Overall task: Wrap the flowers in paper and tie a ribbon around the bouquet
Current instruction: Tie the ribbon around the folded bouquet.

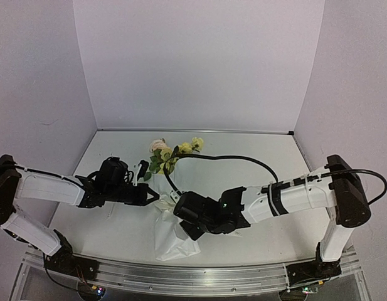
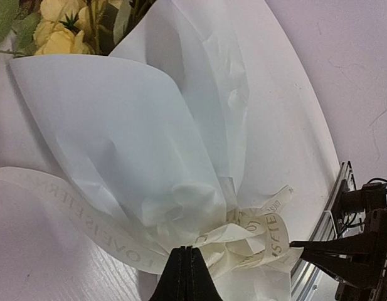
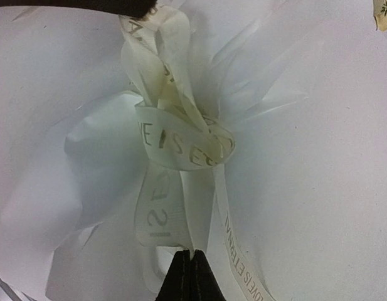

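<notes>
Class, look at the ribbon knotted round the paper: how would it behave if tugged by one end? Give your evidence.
Probably floppy: the ribbon loops and folds limply at the knot. Likely light: its tail lies flat on the table. A tug may crumple the creased paper it cinches.

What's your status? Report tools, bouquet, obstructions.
Left tool and right tool shut, each pinching ribbon. Ribbon looped tight around bouquet, flowers out top. Black cable runs past flowers.
</notes>
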`<control>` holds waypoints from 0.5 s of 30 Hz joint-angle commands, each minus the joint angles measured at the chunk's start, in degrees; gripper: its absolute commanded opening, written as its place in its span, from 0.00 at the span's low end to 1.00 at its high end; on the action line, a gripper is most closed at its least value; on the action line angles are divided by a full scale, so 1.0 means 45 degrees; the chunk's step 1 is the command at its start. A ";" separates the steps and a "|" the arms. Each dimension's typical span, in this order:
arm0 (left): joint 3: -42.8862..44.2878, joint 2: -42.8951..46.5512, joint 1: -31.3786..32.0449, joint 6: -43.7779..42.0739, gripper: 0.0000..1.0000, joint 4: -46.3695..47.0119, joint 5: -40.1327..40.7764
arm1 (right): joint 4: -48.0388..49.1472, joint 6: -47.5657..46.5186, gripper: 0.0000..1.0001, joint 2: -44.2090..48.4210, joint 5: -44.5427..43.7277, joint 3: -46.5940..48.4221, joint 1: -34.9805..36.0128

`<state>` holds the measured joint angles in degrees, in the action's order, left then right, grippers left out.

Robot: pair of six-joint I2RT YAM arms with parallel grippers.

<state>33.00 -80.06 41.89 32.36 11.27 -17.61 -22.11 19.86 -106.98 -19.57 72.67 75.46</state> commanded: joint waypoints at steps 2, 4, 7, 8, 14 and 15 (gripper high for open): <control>-0.0308 0.0904 -0.0293 0.0355 0.00 0.0006 0.0923 | 0.0093 0.0387 0.00 0.0815 0.0083 -0.0403 -0.0183; -0.0397 0.1057 -0.0383 0.0408 0.00 -0.0011 0.1083 | 0.0126 0.0368 0.00 0.0883 0.0201 -0.0536 -0.0187; -0.0531 0.1234 -0.0572 0.0562 0.00 -0.0059 0.1345 | 0.0128 0.0306 0.00 0.0925 0.0292 -0.0685 -0.0204; -0.0551 0.1273 -0.0644 0.0606 0.00 -0.0085 0.1391 | 0.0128 0.0277 0.00 0.0948 0.0327 -0.0749 -0.0200; -0.0624 0.1199 -0.0995 0.0823 0.00 -0.0346 0.1549 | 0.0143 0.0119 0.00 0.1226 0.0422 -0.1166 -0.0200; -0.0649 0.1147 -0.1063 0.0889 0.00 -0.0383 0.1550 | 0.0146 0.0124 0.00 0.1266 0.0402 -0.1226 -0.0213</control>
<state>30.60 -75.77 38.36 35.00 10.16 -12.71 -21.47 20.64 -104.40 -17.83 68.32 74.63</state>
